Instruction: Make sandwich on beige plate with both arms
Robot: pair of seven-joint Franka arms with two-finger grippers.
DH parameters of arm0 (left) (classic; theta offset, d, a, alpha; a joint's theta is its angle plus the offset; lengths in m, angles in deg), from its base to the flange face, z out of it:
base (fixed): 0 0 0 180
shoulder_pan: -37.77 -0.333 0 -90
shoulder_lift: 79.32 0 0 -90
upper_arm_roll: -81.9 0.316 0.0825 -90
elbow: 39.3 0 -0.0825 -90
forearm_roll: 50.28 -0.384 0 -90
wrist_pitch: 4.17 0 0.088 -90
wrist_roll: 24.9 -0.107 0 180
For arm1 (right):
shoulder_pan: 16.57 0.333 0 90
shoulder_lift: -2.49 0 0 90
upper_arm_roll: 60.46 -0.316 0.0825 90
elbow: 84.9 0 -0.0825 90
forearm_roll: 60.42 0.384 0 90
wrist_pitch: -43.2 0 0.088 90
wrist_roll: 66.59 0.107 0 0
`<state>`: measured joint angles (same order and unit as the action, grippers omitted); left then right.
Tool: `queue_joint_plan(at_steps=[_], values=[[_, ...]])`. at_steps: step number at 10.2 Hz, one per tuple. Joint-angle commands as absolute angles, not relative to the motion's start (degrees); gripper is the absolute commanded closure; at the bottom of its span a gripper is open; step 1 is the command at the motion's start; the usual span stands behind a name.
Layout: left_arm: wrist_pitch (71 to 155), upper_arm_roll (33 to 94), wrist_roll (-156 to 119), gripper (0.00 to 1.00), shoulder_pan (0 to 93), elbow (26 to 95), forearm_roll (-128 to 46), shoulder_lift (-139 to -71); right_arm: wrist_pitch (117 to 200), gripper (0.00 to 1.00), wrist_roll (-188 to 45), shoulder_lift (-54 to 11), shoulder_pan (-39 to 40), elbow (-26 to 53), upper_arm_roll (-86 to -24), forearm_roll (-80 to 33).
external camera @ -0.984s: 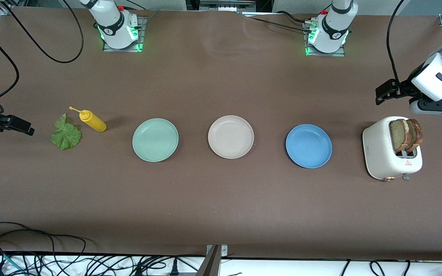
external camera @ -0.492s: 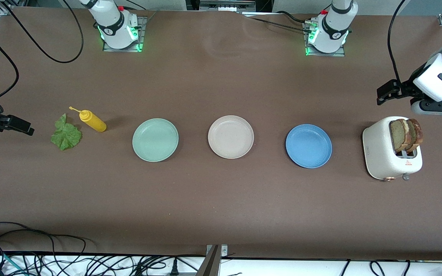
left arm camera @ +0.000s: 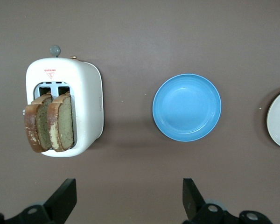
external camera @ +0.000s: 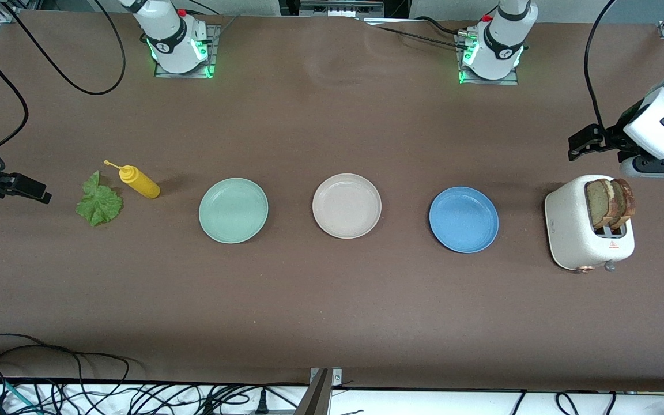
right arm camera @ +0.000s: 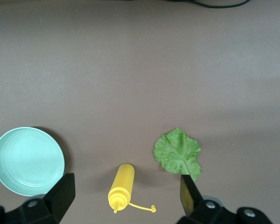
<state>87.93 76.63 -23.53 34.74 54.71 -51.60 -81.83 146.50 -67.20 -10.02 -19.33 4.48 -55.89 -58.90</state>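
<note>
My left gripper [external camera: 577, 144], jaws wide and empty, has drifted slightly over bare table beside the white toaster [external camera: 574, 230] holding two brown bread slices [external camera: 608, 202]. My right gripper [external camera: 32, 189] waits open near the green lettuce leaf [external camera: 100, 204]. The round beige plate [external camera: 346, 206] sits bare; assembly hasn't begun.

A wide brown worktop [external camera: 332, 323] under even light, with tangled black cables [external camera: 78, 392] along a white ledge at its camera-side edge.
</note>
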Motion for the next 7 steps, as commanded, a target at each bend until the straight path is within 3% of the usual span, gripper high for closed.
queue_joint_plan(at_steps=[1,7], values=[[86.8,76.5,-24.7,0.00,34.7,53.1,-52.0,-82.4,146.5,0.00,-67.1,-9.9,-19.6,4.3,-55.9,-58.0],[86.8,76.5,-24.7,0.00,34.7,53.1,-52.0,-82.4,146.1,0.00,-66.7,-9.8,-19.6,4.3,-55.9,-57.4]])
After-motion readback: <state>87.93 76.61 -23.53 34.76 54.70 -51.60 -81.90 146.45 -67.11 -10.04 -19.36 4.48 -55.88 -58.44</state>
